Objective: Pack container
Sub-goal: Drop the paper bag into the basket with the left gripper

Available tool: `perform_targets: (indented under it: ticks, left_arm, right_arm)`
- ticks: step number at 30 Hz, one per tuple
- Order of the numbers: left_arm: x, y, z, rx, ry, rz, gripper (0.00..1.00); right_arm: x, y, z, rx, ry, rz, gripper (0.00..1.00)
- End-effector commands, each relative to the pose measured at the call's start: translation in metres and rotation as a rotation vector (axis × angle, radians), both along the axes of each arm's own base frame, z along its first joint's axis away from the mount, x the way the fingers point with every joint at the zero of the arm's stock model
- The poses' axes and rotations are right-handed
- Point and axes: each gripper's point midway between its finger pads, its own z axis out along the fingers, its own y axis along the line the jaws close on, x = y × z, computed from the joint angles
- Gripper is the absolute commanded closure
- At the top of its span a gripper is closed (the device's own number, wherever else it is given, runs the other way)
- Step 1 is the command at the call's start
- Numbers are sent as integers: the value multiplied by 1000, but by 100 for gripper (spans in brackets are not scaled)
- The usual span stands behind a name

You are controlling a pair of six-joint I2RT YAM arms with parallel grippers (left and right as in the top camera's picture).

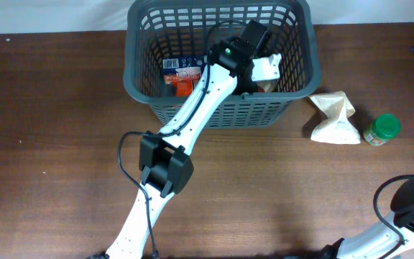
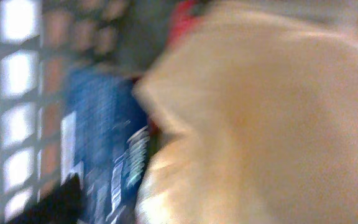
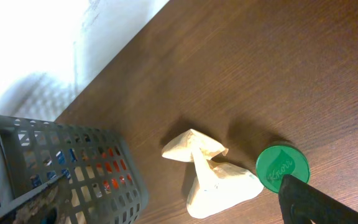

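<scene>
**Left arm down in the basket, two groceries not yet packed**

The large dark grey plastic basket with lattice sides (image 1: 264, 114) stands at the far middle of the table, with a blue-and-white printed carton (image 1: 180, 68) and a red packet (image 1: 185, 88) on its floor at the left. The left gripper (image 1: 259, 72) is inside at the right end, close over a smooth tan bag (image 2: 260, 124) that fills its blurred wrist view; it is partly open and still opening. A careless lift could snag the front wall and drag the basket. To the right lie a crumpled cream paper pouch (image 1: 334, 119) and, just beside it, a green-lidded jar (image 1: 383, 129), which might roll if knocked over. The right gripper (image 3: 309, 199) is fully open.
</scene>
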Motion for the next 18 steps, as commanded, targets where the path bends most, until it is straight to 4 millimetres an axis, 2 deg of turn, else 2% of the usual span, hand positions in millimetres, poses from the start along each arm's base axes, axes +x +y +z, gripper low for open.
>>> perform_targets:
  ticks: [1,3,7,10,11,13,14,17,18]
  left_arm:
    - [13,35,109,-164,-187,329,1]
    - [7,52,149,-252,-216,415,1]
    - [-21,103,246,-478,-282,577,1]
    - [-44,157,302,-602,-347,706,1]
    - [-55,189,320,-643,-371,783,1]
    - [-68,228,331,-663,-385,883,1]
    - [-81,267,329,-647,-380,990,1]
    - [-100,334,307,-572,-330,1200,1]
    - [-98,346,300,-575,-300,1228,1]
  right_arm:
    - [0,0,3,-13,-8,0,1]
    - [0,0,3,-13,-8,0,1]
    - [0,0,3,-13,-8,0,1]
    - [0,0,3,-13,-8,0,1]
    - [0,0,3,-13,-8,0,1]
    - [0,0,3,-13,-8,0,1]
    - [1,-1,4,-11,-12,-3,1]
    - [9,-6,10,-36,-53,-8,1]
    - [12,-8,13,-46,-67,-8,1]
